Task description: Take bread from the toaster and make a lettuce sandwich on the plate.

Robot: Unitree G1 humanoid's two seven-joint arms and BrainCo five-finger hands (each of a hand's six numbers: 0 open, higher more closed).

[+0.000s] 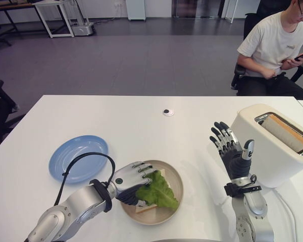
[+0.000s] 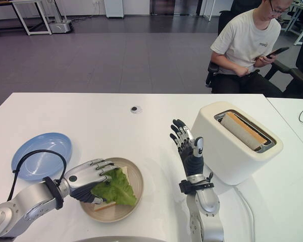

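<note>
The left hand (image 1: pixel 131 180) is open over the limp lettuce (image 1: pixel 159 191) on the plate (image 1: pixel 175 175) by the bench's (image 1: pixel 116 116) front edge, while the released right hand (image 1: pixel 231 151) stands beside the toaster (image 1: pixel 257 156), whose light, stiff bread slice (image 1: pixel 287 132) looks best pinched by its top edge.

The toaster (image 1: pixel 262 151), far right, has a smooth cream shell with a satin sheen and brushed metal round its slot. The table (image 1: pixel 141 121) is smooth, matt white. The blue plate (image 1: pixel 70 156) is glossy and the tan plate (image 1: pixel 178 181) matt. The lettuce (image 1: pixel 159 191) is crinkled. The left hand (image 1: pixel 129 184) and right hand (image 1: pixel 232 154) are silvery metal and black plastic.
</note>
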